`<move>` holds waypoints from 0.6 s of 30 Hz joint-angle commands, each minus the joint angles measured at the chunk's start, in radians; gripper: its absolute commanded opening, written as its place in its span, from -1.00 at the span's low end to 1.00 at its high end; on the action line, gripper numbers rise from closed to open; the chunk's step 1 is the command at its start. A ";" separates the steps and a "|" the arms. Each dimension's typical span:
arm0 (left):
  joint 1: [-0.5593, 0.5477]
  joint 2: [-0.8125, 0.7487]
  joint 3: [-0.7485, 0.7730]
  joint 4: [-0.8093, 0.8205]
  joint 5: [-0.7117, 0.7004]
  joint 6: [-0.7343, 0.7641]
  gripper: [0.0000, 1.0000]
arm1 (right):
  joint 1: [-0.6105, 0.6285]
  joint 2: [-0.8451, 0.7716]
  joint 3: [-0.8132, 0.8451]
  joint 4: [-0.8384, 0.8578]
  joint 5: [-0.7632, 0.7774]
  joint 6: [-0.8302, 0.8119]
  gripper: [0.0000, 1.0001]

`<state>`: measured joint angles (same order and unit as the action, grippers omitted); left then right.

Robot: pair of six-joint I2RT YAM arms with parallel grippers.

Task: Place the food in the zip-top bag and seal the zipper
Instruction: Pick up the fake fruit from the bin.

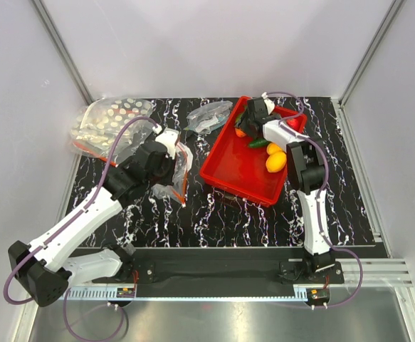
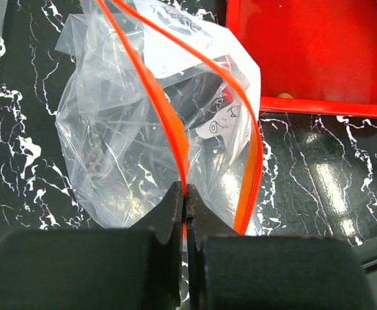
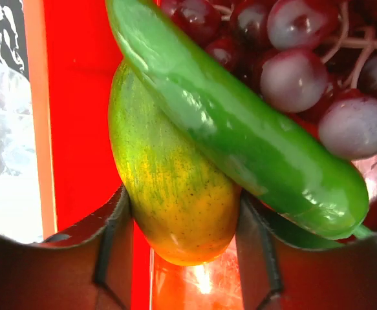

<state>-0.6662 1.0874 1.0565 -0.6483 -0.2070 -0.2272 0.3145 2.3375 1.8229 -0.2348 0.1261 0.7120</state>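
The zip-top bag (image 1: 170, 182) lies left of the red tray (image 1: 239, 187). In the left wrist view it is clear and wrinkly (image 2: 117, 142), with its orange zipper (image 2: 150, 84) gaping open. My left gripper (image 2: 187, 195) is shut on one zipper edge; it also shows in the top view (image 1: 173, 165). My right gripper (image 1: 248, 122) is in the tray's far left corner. Its fingers (image 3: 114, 226) press both sides of a green-yellow mango (image 3: 169, 168). A green cucumber (image 3: 240, 135) lies across the mango, with purple grapes (image 3: 291, 71) behind. Yellow-orange fruits (image 1: 275, 160) lie at the tray's right.
Clear bags with white spots (image 1: 114, 121) lie at the back left. A small greyish clear bag (image 1: 211, 115) lies beside the tray's far left edge. The tray's near rim (image 2: 317, 106) lies just right of the held bag. White walls enclose the table.
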 commanded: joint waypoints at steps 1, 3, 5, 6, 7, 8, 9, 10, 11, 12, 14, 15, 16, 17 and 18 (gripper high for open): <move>0.007 -0.027 -0.003 0.052 -0.031 0.019 -1.00 | -0.017 -0.001 -0.003 0.052 -0.020 0.006 -0.13; 0.008 -0.027 -0.004 0.052 -0.029 0.019 -1.00 | -0.017 -0.050 -0.040 0.081 -0.019 -0.023 -0.24; 0.008 -0.021 -0.004 0.053 -0.025 0.017 -1.00 | -0.015 -0.081 -0.077 0.101 -0.022 -0.077 -0.34; 0.007 -0.018 -0.003 0.050 -0.016 0.017 -1.00 | -0.014 -0.108 -0.082 0.095 -0.029 -0.097 -0.38; 0.007 -0.014 0.000 0.049 -0.011 0.017 -1.00 | -0.014 -0.124 -0.100 0.086 -0.054 -0.118 -0.45; 0.008 -0.004 0.002 0.044 -0.006 0.017 -1.00 | -0.012 -0.142 -0.114 0.086 -0.071 -0.162 -0.48; 0.008 0.000 0.007 0.042 -0.002 0.017 -1.00 | -0.011 -0.192 -0.157 0.091 -0.098 -0.181 -0.49; 0.010 0.006 0.010 0.033 0.000 0.015 -1.00 | -0.005 -0.219 -0.184 0.100 -0.114 -0.198 -0.52; 0.008 0.015 0.011 0.029 -0.002 0.014 -1.00 | -0.002 -0.251 -0.220 0.118 -0.123 -0.229 -0.52; 0.011 0.023 0.016 0.026 -0.005 0.009 -1.00 | 0.003 -0.320 -0.297 0.162 -0.176 -0.238 -0.52; 0.013 0.040 0.020 0.013 -0.005 0.006 -1.00 | 0.014 -0.421 -0.376 0.199 -0.285 -0.247 -0.52; 0.011 0.042 0.020 0.010 0.000 0.002 -1.00 | 0.023 -0.452 -0.437 0.213 -0.343 -0.252 -0.55; 0.013 0.048 0.020 0.006 0.004 0.000 -1.00 | 0.034 -0.484 -0.464 0.212 -0.368 -0.256 -0.56; 0.013 0.060 0.022 0.003 0.009 0.000 -1.00 | 0.053 -0.513 -0.488 0.213 -0.393 -0.264 -0.57; 0.011 0.066 0.028 -0.002 0.020 -0.003 -1.00 | 0.069 -0.568 -0.531 0.213 -0.439 -0.269 -0.57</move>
<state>-0.6594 1.1366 1.0531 -0.6605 -0.2096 -0.2256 0.3294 1.9148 1.3514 -0.1085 -0.1390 0.5003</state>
